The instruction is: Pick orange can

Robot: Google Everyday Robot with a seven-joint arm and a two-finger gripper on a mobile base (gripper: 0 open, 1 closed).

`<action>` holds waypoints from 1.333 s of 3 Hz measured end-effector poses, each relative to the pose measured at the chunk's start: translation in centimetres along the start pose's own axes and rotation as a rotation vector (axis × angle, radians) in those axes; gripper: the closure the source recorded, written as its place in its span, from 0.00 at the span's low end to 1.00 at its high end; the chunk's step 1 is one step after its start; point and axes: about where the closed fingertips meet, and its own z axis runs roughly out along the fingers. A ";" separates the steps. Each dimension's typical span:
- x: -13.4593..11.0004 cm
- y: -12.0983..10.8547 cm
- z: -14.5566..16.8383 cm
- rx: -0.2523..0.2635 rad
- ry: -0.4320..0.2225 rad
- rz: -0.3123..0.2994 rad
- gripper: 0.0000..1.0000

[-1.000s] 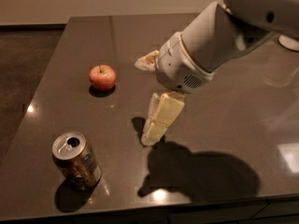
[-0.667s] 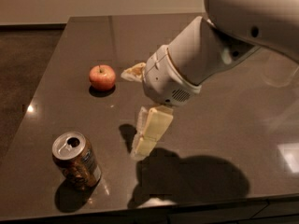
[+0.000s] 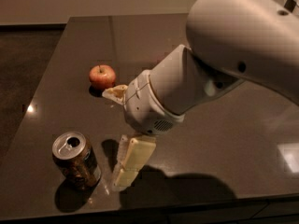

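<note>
The orange can (image 3: 75, 159) stands upright near the table's front left, with a silver top with a pull-tab opening and a dark orange-brown side. My gripper (image 3: 117, 134) hangs just right of it, above the table. Its two cream fingers are spread wide: one fingertip (image 3: 114, 93) points toward the apple, the other (image 3: 125, 174) reaches down near the can's right side. Nothing is held between them. The white arm fills the upper right.
A red-orange apple (image 3: 102, 75) sits on the dark glossy table (image 3: 219, 143), behind the can and just left of my upper finger. The table's left edge and front edge are close to the can.
My gripper and arm have moved left and forward, closer to the can. The can and the apple have not moved.
</note>
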 end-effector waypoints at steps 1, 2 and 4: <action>-1.0 0.9 1.3 0.006 -0.007 -0.003 0.00; -1.8 1.1 2.6 0.007 -0.005 0.001 0.00; -3.1 1.2 4.8 -0.039 0.000 -0.005 0.00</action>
